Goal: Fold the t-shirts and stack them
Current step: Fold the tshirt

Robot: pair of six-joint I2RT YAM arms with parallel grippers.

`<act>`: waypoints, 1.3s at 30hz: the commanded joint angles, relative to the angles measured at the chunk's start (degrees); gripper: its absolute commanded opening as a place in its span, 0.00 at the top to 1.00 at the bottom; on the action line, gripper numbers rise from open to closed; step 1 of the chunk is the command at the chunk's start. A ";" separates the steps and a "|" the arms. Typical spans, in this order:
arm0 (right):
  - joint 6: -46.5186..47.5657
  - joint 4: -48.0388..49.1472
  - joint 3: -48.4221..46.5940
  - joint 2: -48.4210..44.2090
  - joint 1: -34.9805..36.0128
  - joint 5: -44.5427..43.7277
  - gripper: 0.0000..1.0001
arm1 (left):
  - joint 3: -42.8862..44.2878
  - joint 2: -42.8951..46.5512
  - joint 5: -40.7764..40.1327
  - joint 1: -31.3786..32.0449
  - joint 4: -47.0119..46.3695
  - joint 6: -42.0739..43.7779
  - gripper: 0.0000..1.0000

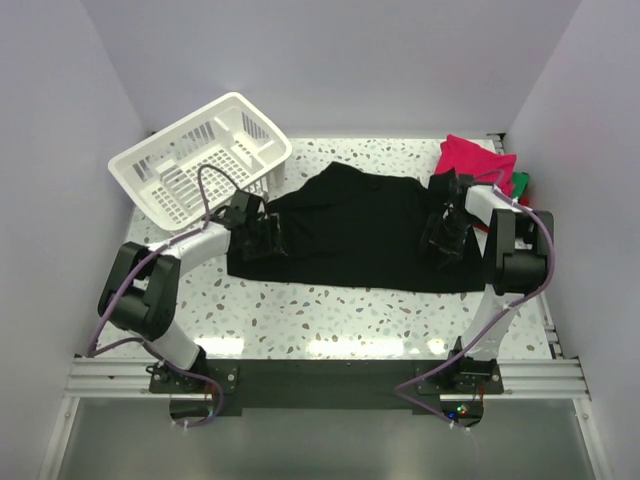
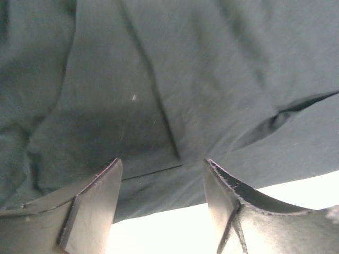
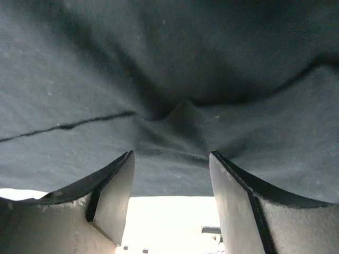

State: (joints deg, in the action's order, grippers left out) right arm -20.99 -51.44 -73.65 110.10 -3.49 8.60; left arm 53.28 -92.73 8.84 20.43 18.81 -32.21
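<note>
Left end effector point(image 1: 262, 235) sits low over the left side of the black t-shirt point(image 1: 350, 225), jaws standing wide with nothing pinched. In its wrist view the shirt's near hem runs across the gap between the fingers point(image 2: 95, 203), with bare bright surface just below it. Right end effector point(image 1: 443, 238) mirrors that on the shirt's right side. It is also wide and empty-handed, with a small pucker of black cloth between its fingers point(image 3: 241, 206) and the hem just in front. I read this as late in the task. The black t-shirt lies spread across the middle of the surface point(image 1: 330, 310), roughly flat with some creases, and I see no fold made in it yet. A red-pink t-shirt point(image 1: 475, 160) lies folded on the stack in the far right corner with a sliver of green t-shirt point(image 1: 522, 183) just beside it. From the top view that stack looks folded rather than loose, but it's too small for me to be sure. The white basket point(image 1: 200, 155) is tipped up at far left, touching or just beside the black shirt's far-left corner. Left to do: fold the black one, then put it on the stack. Both end effectors sit right at the cloth near its hem side, so I judge a two-handed grab of that edge comes next.
</note>
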 commanded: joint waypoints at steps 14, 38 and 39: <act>-1.86 -7.44 11.59 -7.35 -0.03 0.01 0.41 | -20.04 15.29 -2.25 -0.03 3.16 -15.07 0.37; -1.33 -13.07 12.57 -20.54 0.85 2.47 0.40 | -11.63 24.19 -13.76 14.64 12.13 -23.61 0.39; -1.42 -13.16 12.04 -20.63 0.85 2.65 0.40 | -11.09 23.39 -14.20 14.82 12.48 -23.34 0.40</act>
State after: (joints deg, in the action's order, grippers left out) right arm -22.85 -62.50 -58.57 91.35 -2.94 10.09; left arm 39.66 -66.81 -3.18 34.13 33.10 -55.96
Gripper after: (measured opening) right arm 0.597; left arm 0.610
